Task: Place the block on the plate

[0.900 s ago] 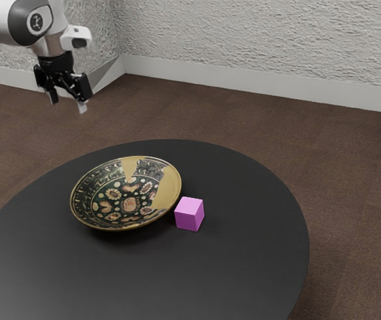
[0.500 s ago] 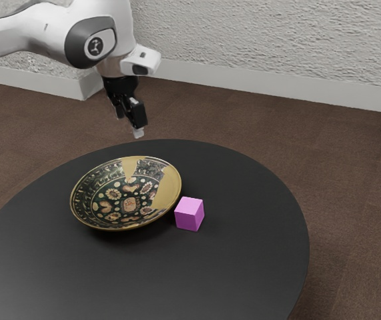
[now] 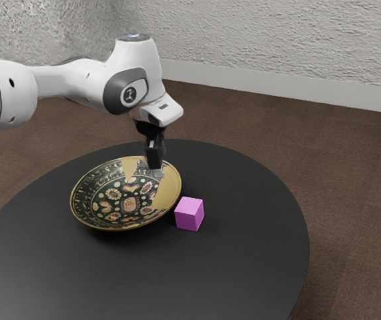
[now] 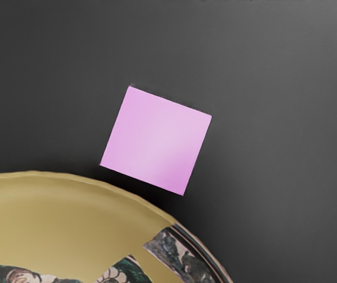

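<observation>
My gripper (image 3: 157, 172) hangs over the plate's rim on the side away from the camera in the exterior view, seen edge-on, so its opening cannot be judged. A pink-purple block (image 3: 189, 214) lies on the black table, just beside the plate's edge toward the exterior view's right. The wide, patterned plate (image 3: 121, 195) with gold patches is shallow like a bowl and holds nothing. From the hand, the block (image 4: 156, 140) appears as a pink square near the gold rim of the plate (image 4: 62, 203), a narrow dark strip of table between them.
The round black table (image 3: 243, 260) carries both things, its curved edge running around them. Brown floor (image 3: 350, 200) and a pale textured wall (image 3: 277, 40) lie beyond it.
My arm has come in from the exterior view's upper left, moving toward its right and down, from beyond the table to over the plate's rim. The block and plate have stayed put.
</observation>
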Robot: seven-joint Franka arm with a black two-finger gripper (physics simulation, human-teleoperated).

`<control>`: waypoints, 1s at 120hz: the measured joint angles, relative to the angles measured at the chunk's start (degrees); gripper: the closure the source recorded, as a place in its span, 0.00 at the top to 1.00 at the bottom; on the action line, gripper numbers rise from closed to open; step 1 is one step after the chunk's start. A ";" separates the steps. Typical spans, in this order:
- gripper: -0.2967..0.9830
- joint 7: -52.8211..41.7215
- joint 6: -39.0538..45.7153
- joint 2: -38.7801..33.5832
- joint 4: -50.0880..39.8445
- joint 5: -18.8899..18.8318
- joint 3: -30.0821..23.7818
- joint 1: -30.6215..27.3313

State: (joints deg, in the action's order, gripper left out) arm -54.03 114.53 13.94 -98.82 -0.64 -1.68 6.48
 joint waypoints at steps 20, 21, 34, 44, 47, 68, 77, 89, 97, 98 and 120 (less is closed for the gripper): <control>0.77 -7.07 2.68 3.38 -0.08 -2.52 -5.92 -3.95; 0.77 -7.37 2.82 3.59 -0.07 -2.62 -6.10 -4.09; 0.77 -10.95 4.81 6.75 0.18 -3.96 -7.73 -5.23; 0.77 -13.26 6.41 8.30 0.64 -4.89 -8.14 -5.39; 0.77 -13.89 6.79 8.92 1.02 -5.07 -8.21 -5.40; 0.77 -17.68 8.50 12.22 2.64 -5.67 -8.68 -5.46; 0.77 -18.98 8.93 13.35 2.78 -5.76 -8.75 -5.85; 0.77 -20.43 10.13 14.64 2.78 -5.81 -8.77 -6.13; 0.77 -21.26 10.68 15.05 2.69 -5.80 -8.77 -6.23; 0.77 -21.35 10.74 15.11 2.67 -5.79 -8.77 -6.25; 0.77 -23.14 11.61 16.33 2.63 -5.76 -8.77 -6.57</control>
State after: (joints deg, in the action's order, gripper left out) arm -77.17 126.14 30.27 -96.19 -6.40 -10.46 -0.09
